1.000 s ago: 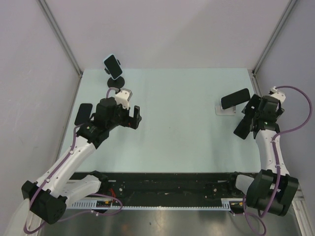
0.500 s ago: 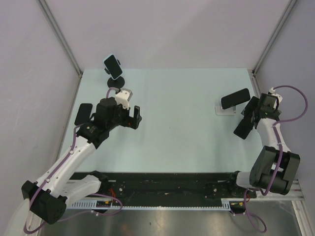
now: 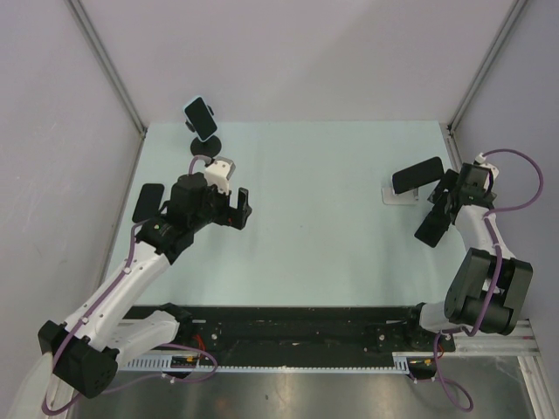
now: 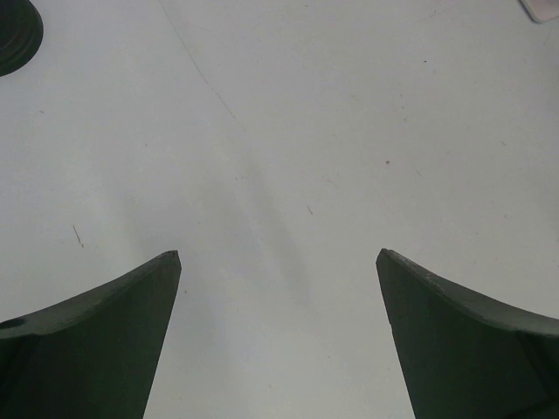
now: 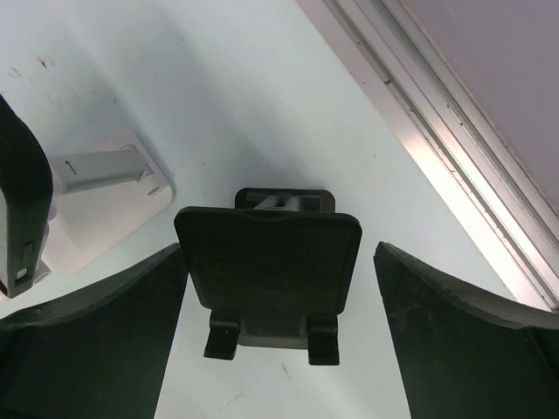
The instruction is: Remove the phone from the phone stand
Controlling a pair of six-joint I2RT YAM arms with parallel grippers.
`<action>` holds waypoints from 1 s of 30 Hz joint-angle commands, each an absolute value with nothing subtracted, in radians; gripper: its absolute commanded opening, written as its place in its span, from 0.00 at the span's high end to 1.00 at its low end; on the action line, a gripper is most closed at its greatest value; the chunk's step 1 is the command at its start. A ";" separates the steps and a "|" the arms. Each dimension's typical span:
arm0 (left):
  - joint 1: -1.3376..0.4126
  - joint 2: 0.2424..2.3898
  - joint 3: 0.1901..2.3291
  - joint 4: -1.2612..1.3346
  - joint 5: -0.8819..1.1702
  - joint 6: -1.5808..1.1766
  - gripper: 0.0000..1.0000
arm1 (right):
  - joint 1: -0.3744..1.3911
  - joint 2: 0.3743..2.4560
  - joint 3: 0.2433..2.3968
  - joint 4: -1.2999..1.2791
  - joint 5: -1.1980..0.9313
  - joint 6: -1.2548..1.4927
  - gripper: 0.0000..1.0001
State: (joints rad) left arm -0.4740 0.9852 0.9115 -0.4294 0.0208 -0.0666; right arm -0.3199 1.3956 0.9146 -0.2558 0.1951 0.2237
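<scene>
Two wide-open, empty pairs: left fingers (image 4: 96, 349) idle, right fingers (image 5: 87, 349) edged nearer the phone (image 3: 417, 175), still on its phone stand (image 3: 397, 197).

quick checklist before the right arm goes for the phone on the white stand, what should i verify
1. right gripper open: ok
2. right gripper empty: ok
3. phone seated on white stand: ok, not yet removed
4. right gripper lined up on phone: not ok; its wrist view centres on the empty black stand, with the phone at the left edge
5. left gripper open, empty, over bare table on the far side: ok
6. height of right gripper above black stand: cannot tell
</scene>
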 commanded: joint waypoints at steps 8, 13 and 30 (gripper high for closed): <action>-0.480 0.963 0.905 -0.402 0.026 -0.021 0.00 | -0.307 1.402 0.973 -0.238 0.140 0.078 0.30; -0.482 0.963 0.905 -0.402 0.029 -0.021 0.00 | -0.304 1.414 1.009 -0.262 0.120 0.058 0.58; -0.482 0.968 0.900 -0.397 0.034 -0.014 0.00 | -0.313 1.548 1.187 -0.443 -0.078 -0.371 0.63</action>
